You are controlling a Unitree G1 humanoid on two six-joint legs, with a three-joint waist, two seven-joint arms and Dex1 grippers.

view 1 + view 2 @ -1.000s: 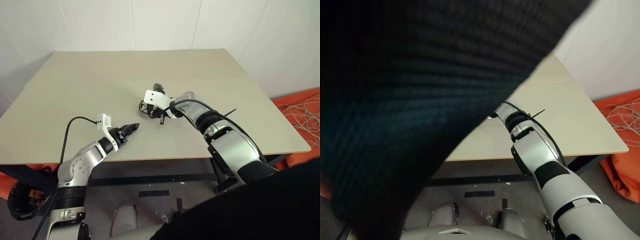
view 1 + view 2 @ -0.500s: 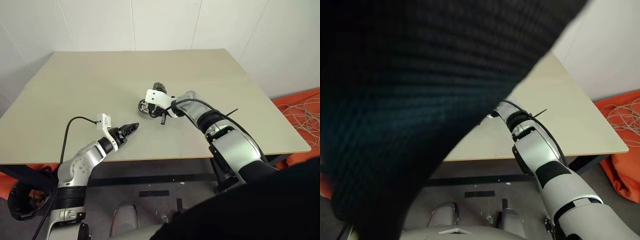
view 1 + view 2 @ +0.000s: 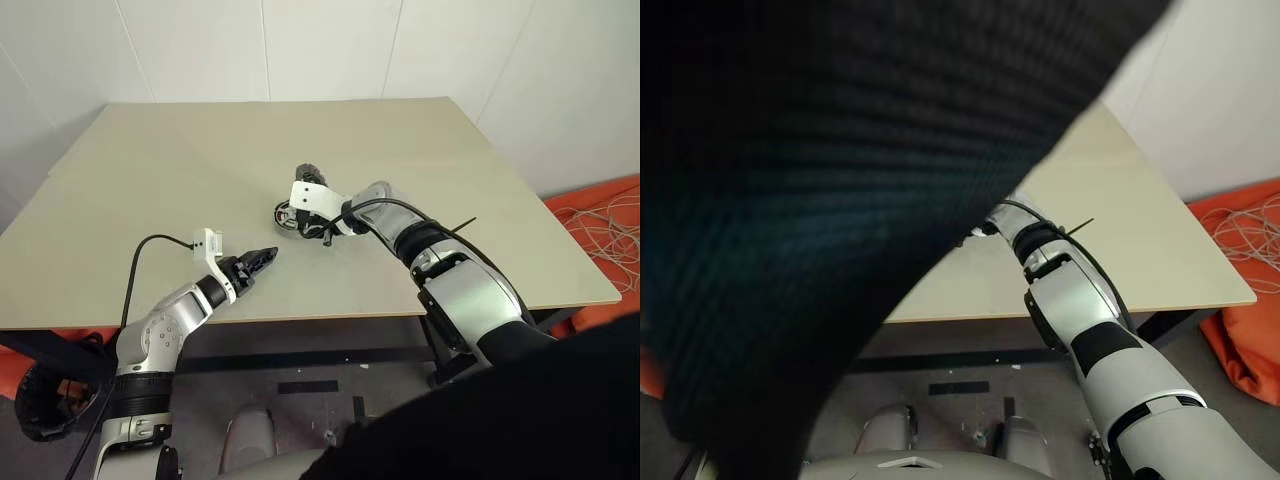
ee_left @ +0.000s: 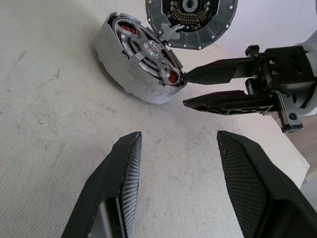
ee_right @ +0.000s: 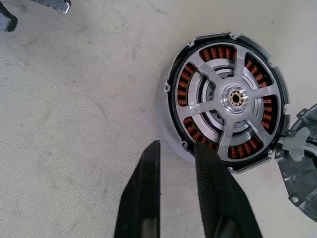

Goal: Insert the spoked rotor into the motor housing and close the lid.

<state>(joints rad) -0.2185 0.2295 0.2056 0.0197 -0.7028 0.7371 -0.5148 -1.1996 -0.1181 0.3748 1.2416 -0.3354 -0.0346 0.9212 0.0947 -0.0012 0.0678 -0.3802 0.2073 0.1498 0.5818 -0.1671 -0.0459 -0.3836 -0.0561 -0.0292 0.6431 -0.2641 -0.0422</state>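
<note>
Jaws parted beside motor housing [image 5: 225, 101], spoked rotor [image 5: 233, 99] inside

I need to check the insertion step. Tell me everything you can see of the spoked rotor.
The spoked rotor is a flat, shiny silver metal wheel with a raised central hub and broad spokes. It sits flat inside the motor housing, whose orange copper windings show through its openings. The housing's lid stands open beside it, hinged at the rim, not covering the rotor. The right gripper has its fingers slightly apart at the housing's edge; no finger is seen gripping the rotor.
</note>
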